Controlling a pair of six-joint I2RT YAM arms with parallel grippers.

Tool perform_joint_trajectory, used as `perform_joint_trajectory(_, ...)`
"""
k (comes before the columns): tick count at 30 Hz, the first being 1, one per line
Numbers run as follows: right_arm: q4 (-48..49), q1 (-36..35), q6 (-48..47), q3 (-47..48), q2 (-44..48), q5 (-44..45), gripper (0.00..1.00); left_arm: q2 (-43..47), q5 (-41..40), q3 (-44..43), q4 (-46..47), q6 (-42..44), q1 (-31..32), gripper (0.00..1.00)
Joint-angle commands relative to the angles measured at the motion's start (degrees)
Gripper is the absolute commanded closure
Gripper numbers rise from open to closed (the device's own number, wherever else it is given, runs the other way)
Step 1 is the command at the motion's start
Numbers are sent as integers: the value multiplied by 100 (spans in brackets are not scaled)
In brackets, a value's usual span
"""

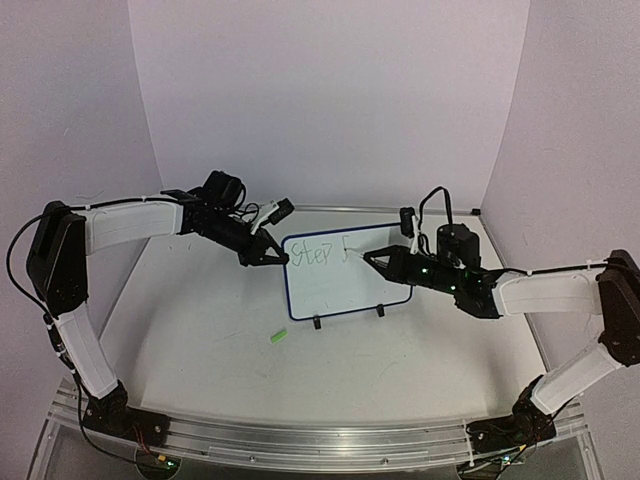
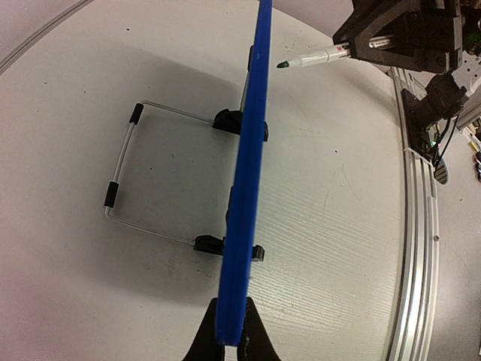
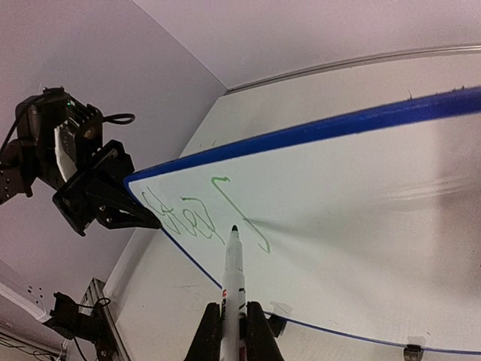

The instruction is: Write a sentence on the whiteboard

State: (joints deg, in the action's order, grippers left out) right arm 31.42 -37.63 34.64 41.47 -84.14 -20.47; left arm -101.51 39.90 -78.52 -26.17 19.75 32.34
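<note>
Right gripper (image 3: pixel 231 320): fingers nearly closed, clamped on the barrel of a marker (image 3: pixel 233 274) that runs straight out from between them, white body, dark tip forward. The tip sits just off the whiteboard (image 3: pixel 361 218) face; the left wrist view shows a thin gap between them.

Ahead and left of the tip: the sentence (image 3: pixel 197 218), thin green strokes reading "Step", plus one long hooked stroke just right of the tip.

Left gripper (image 2: pixel 231 342): pinched tight on the blue frame at the board's side edge, seen edge-on. The board stands upright beyond it.

Past those fingers, two black clip feet (image 2: pixel 229 120) grip the frame. A wire stand (image 2: pixel 124 192) spreads out behind the board on the table (image 1: pixel 200 330).

Small green cap (image 1: pixel 277 338) lies loose on the table, near side of the board and well apart from both grippers.
</note>
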Motion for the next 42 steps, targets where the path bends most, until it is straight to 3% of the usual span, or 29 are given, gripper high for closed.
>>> perform_joint_trajectory(1, 227, 25, -9, 202, 128, 32, 100, -18, -211, -93, -250, 155, 97, 100)
perform_joint_trajectory(18, 204, 27, -83, 485, -306, 107, 100, -71, -219, -102, -253, 159, 97, 100)
perform_joint_trajectory(31, 199, 27, -18, 84, 188, 878, 100, -90, -210, -108, -252, 155, 97, 100)
perform_joint_trajectory(42, 189, 23, -37, -19, 314, 561, 100, -88, -219, -111, -255, 161, 97, 100)
